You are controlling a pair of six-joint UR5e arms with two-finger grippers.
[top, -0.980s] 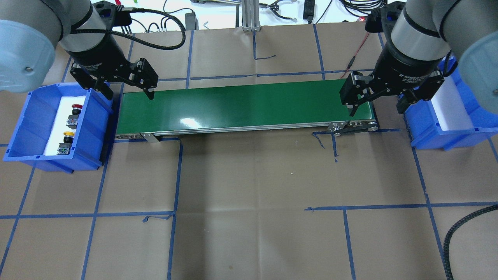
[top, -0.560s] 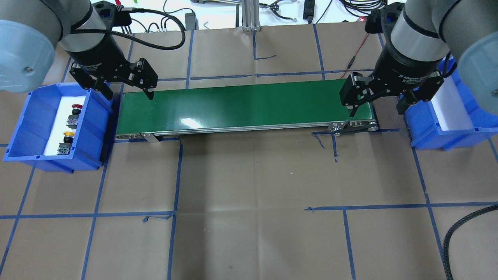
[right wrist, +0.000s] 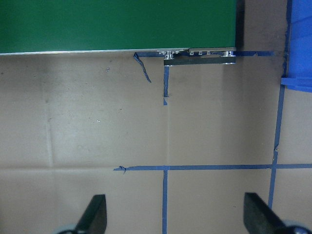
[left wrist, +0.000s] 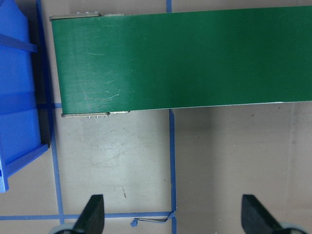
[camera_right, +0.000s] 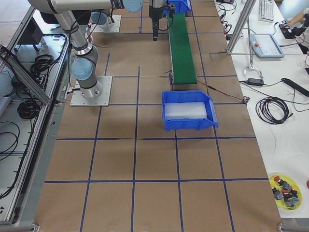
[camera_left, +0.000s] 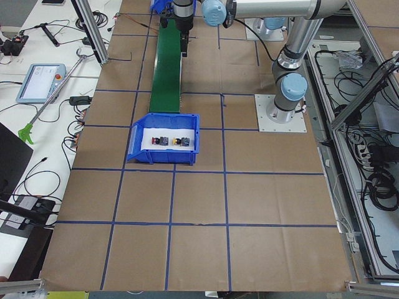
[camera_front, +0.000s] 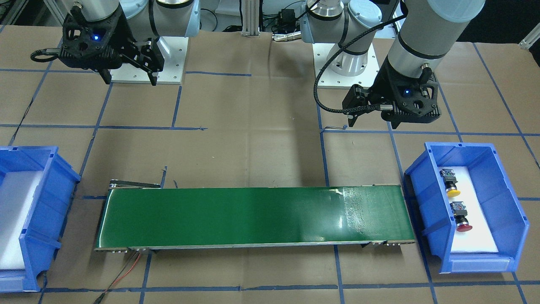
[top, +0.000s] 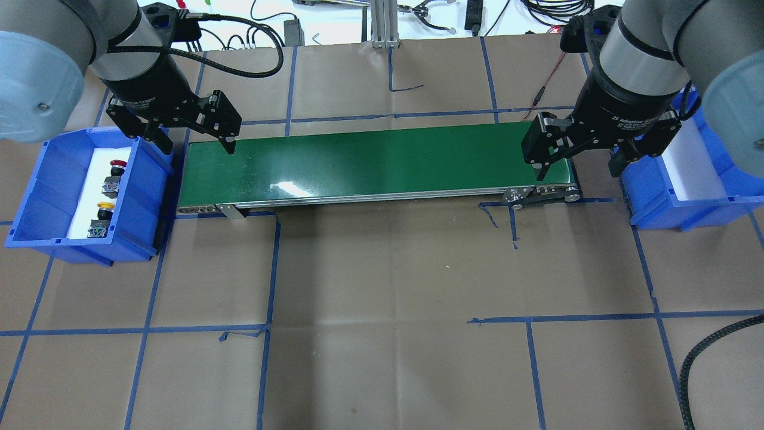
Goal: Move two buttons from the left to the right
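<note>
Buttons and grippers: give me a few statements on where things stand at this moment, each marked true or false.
1. The red button and the yellow button both lie in the left bin. True.
2. The left gripper is shut on the red button. False: it is open and holds nothing.
3. The right gripper is open. True.
4. The yellow button lies on the green belt. False: it is in the left bin, next to the red one.
5. The right bin holds one button. False: only its white liner shows inside.
</note>
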